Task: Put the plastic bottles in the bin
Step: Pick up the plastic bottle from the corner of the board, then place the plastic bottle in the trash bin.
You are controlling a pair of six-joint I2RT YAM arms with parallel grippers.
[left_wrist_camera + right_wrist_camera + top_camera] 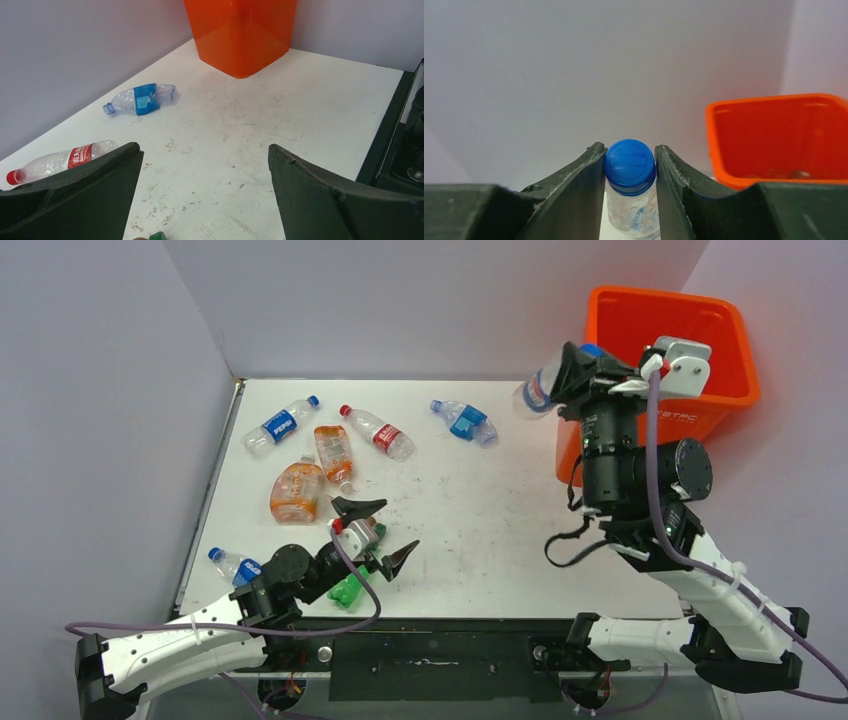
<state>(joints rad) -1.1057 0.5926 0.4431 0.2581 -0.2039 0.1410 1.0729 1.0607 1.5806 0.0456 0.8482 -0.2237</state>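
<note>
One blue-capped bottle (629, 167) held up beside the bin (640, 320), seven more on the table (500, 530).
The right jaws are clamped on its cap end, just left of the bin's rim. The left jaws stand wide apart, well above a green bottle (348, 590) near the table's front edge. Farther back lie a Pepsi bottle (283, 426), two orange-tinted bottles (296, 492), a red-labelled bottle (378, 432) and a crushed blue-labelled bottle (463, 422). Another small bottle (236, 566) lies at the near left.
</note>
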